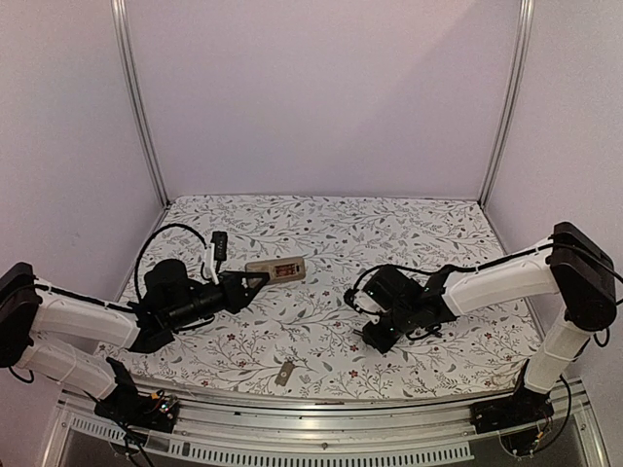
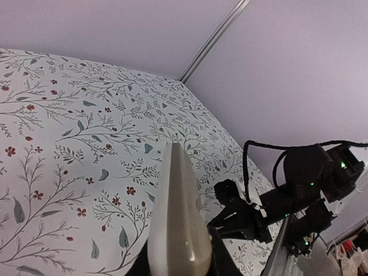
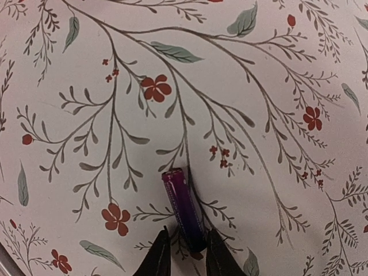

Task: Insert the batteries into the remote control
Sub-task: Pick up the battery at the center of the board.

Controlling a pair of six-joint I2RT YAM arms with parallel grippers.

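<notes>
My left gripper [image 1: 251, 282] is shut on the near end of the remote control [image 1: 277, 269] and holds it over the cloth left of centre. In the left wrist view the remote [image 2: 174, 201] shows edge-on, grey-tan, between the dark fingers [image 2: 225, 261]. My right gripper [image 1: 370, 337] is down at the cloth right of centre. In the right wrist view its fingertips [image 3: 161, 253] stand either side of the near end of a purple battery [image 3: 181, 201] lying on the cloth, with a gap on the left side. A second battery does not show clearly.
A small grey-tan cover piece [image 1: 283, 374] lies near the front edge of the floral cloth [image 1: 389, 233]. Metal frame posts [image 1: 138, 107] and plain walls close in the back and sides. My right arm [image 2: 305, 184] shows in the left wrist view.
</notes>
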